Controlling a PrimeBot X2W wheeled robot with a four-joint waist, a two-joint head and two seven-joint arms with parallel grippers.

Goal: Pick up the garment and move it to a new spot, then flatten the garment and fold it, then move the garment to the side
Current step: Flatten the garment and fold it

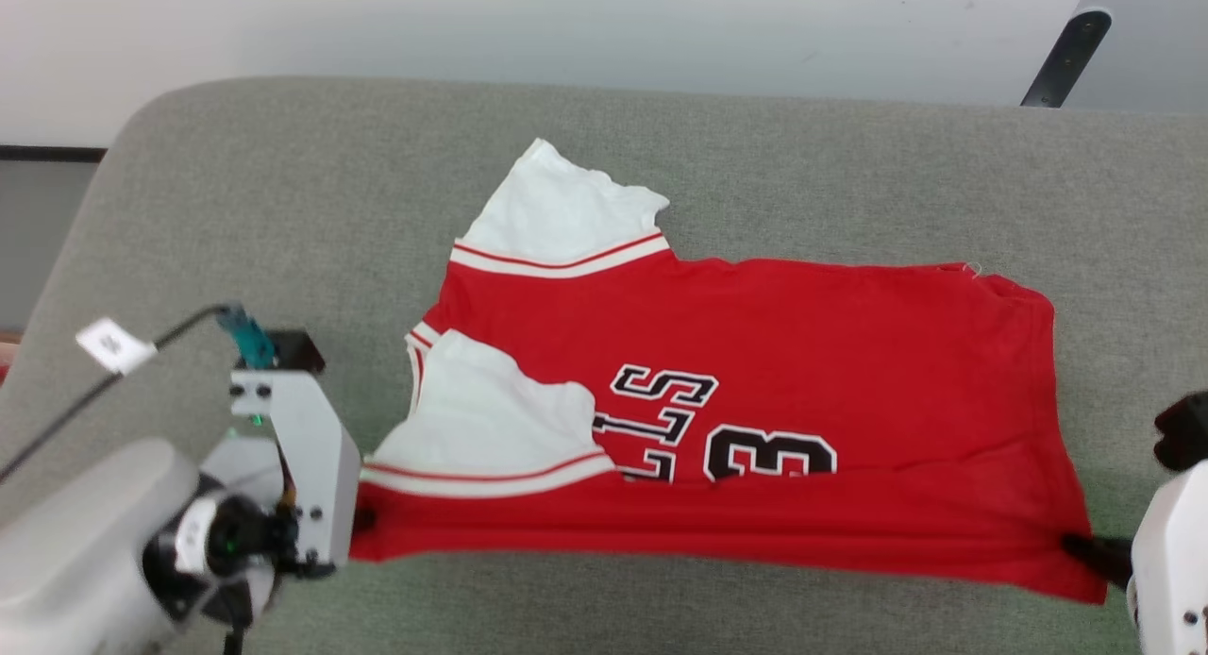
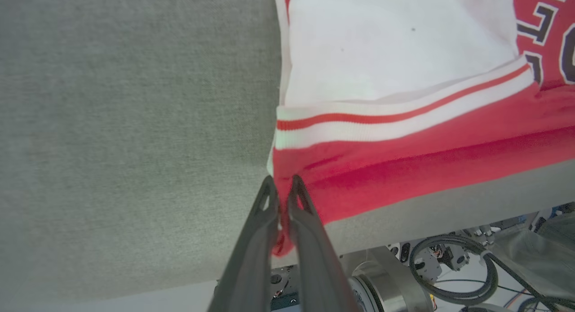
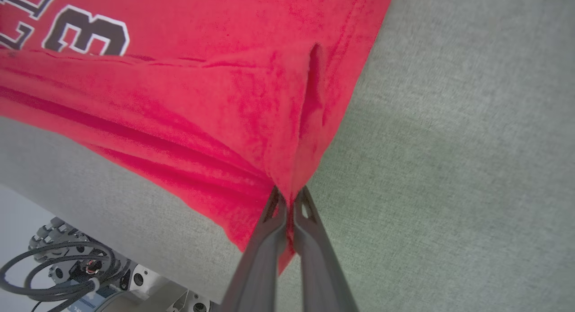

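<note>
garment (image 1: 755,391) spread on grey surface (image 1: 283,183), near sleeve tucked in | left gripper (image 2: 282,190) and right gripper (image 3: 289,195) clamped on near corners | fold looks underway, release pending

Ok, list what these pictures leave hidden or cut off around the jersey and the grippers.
- Head view: the garment's lettering is partly covered by its folded white sleeve and a near fold.
- Head view: the right gripper is cut off by the right edge; the left gripper's fingers sit mostly behind its wrist.
- Wrist views: how much cloth each shut gripper pinches, hidden between its fingers.
</note>
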